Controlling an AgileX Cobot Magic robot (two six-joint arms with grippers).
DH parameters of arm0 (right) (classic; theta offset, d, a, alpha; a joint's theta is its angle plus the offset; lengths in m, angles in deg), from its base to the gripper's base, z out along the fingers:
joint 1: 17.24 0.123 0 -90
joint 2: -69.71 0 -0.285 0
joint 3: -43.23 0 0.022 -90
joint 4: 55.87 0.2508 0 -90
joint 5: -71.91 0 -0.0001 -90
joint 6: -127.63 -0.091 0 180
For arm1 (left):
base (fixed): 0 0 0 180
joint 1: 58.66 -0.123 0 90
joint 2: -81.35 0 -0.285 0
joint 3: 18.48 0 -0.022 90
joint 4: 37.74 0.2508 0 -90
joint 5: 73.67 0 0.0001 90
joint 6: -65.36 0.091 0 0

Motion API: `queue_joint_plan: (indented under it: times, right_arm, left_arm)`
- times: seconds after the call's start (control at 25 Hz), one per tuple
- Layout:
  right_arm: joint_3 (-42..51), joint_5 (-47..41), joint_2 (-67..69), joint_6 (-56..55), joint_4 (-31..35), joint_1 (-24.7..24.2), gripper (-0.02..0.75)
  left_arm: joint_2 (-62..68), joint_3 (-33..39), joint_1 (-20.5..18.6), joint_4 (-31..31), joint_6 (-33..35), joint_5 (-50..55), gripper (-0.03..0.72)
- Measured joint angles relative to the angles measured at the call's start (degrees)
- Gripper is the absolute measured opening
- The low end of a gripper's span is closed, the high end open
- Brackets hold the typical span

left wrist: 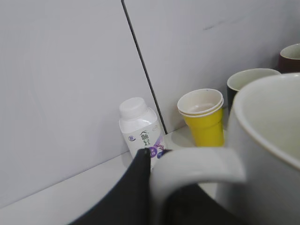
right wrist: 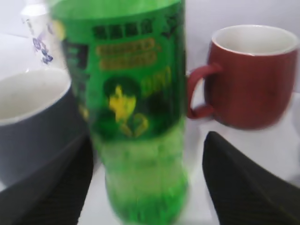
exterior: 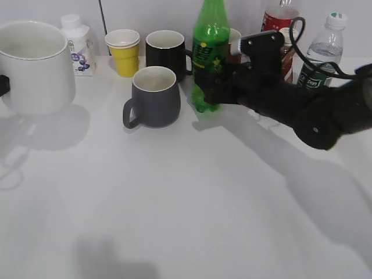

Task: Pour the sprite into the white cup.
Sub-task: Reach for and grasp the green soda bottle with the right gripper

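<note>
Sprite (right wrist: 138,112) fills the centre of the right wrist view, standing upright between the two dark fingers (right wrist: 243,187) of your right gripper (exterior: 210,92); the jaws are spread on either side of its lower body with gaps showing, so nothing is clasped yet. Expect thin, smooth plastic that gives under pressure and can slip, with weight low down if liquid remains; how full it is, you cannot tell. Take hold at the lower body just under the label, where the jaws already sit, and squeeze gently. In the exterior view the bottle stands at upper centre, just right of the dark grey mug (exterior: 154,96), with a red mug (right wrist: 251,77) behind it. The white cup (exterior: 32,67) sits at the upper left, well apart, stiff and heavy ceramic; your left gripper (left wrist: 157,187) appears clenched on its handle (left wrist: 197,164). Farther back stand a yellow cup (left wrist: 204,117) and a small white bottle (left wrist: 138,126) against the wall.
</note>
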Motion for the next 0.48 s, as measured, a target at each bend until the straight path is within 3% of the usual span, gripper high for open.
queue_joint_plan:
  times: [0.2,0.28,0.36,0.48]
  right_arm:
    - [-6.6,-3.5,2.8,-4.3,-5.5,0.0,0.528]
    - [-7.1,-4.0,2.9,-4.9,-6.2,0.0,0.459]
    - [-7.2,-4.1,2.9,-5.1,-6.5,0.0,0.337]
    - [-7.0,-4.2,2.7,-5.5,-6.6,0.0,0.333]
  left_arm:
    - [0.0,0.0,0.0,0.2,0.0,0.5,0.039]
    - [0.0,0.0,0.0,0.2,0.0,0.6,0.039]
    - [0.0,0.0,0.0,0.2,0.0,0.7,0.039]
    - [0.0,0.0,0.0,0.2,0.0,0.7,0.039]
